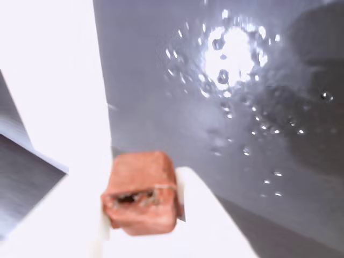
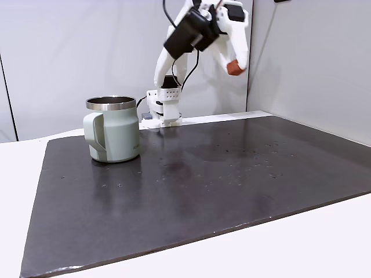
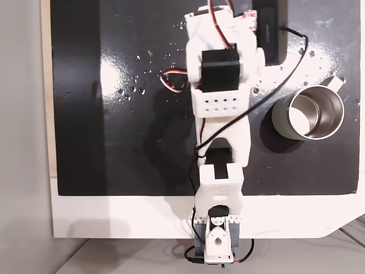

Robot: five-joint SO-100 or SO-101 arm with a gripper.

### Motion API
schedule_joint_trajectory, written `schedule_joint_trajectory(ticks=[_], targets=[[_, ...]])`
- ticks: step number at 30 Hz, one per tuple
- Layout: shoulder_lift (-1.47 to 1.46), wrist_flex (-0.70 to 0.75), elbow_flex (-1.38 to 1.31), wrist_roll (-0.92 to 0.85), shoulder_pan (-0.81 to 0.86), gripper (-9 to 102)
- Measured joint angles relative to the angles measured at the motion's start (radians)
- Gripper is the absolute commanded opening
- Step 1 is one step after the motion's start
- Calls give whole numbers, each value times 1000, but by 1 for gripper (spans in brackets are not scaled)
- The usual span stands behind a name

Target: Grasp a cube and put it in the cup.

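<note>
The small reddish-orange cube (image 1: 141, 185) sits pinched between the white fingers of my gripper (image 1: 142, 201), which is shut on it. In a fixed view from the side, the gripper (image 2: 235, 65) holds the cube (image 2: 234, 69) high in the air, well above the dark mat and far to the right of the cup (image 2: 113, 136). The cup is a pale sage-green mug with a steel rim, upright, its handle on the left. In a fixed view from above, the cup (image 3: 280, 121) stands open-mouthed to the right of the arm (image 3: 219, 74), which hides the cube.
A glossy dark mat (image 2: 203, 185) covers most of the white table (image 2: 324, 243). The arm's base (image 2: 164, 110) stands at the mat's far edge, just right of the cup. Grey walls close in behind and to the right.
</note>
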Motion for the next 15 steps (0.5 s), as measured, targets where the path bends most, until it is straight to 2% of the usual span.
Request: schedule_joint_trajectory(ticks=[15], targets=[[189, 0, 169, 46, 399, 5]])
